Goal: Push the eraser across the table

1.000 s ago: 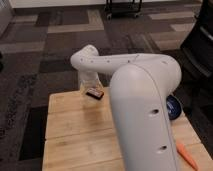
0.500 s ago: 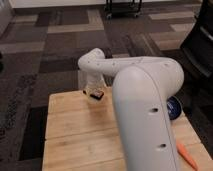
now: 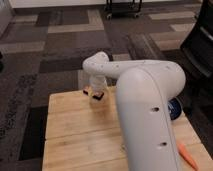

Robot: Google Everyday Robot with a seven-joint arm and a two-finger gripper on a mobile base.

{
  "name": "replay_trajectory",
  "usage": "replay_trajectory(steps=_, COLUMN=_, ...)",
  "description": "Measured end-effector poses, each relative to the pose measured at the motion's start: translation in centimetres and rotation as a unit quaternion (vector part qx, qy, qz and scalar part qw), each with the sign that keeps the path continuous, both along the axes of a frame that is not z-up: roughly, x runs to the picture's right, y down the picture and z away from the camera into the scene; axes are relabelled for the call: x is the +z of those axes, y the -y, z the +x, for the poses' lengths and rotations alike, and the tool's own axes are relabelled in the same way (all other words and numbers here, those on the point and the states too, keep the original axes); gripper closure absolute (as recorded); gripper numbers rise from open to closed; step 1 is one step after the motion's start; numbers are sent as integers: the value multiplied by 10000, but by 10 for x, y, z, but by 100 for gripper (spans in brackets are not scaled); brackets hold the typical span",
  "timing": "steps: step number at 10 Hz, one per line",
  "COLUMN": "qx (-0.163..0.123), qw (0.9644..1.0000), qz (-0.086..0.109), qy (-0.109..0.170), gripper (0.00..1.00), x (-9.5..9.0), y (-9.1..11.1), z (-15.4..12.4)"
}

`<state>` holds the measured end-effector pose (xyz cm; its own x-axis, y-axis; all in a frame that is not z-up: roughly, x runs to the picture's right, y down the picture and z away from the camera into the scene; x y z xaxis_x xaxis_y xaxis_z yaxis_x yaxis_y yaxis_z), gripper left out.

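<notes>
The eraser [image 3: 99,95] is a small dark block lying near the far edge of the light wooden table [image 3: 80,135]. My white arm reaches from the lower right across the table to it. The gripper [image 3: 95,91] hangs from the wrist right over the eraser, not touching it, and partly hides it. A small orange-brown bit shows at the gripper's left side.
A blue round object [image 3: 173,109] sits at the table's right edge behind my arm. An orange item [image 3: 186,155] lies at the near right corner. Patterned carpet surrounds the table, with a dark chair [image 3: 200,40] at the right and a cart base [image 3: 122,9] far back.
The wrist and gripper have come down closer to the eraser.
</notes>
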<state>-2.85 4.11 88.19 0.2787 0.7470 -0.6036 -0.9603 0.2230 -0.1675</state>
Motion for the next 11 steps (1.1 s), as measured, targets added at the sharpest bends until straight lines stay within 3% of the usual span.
replay_trajectory(steps=7, qx=-94, qw=9999, qz=-83, qy=28, gripper=35, x=12, y=4, z=5)
replay_trajectory(steps=11, qx=-143, qw=9998, qz=-157, qy=29, gripper=35, x=30, y=12, z=9)
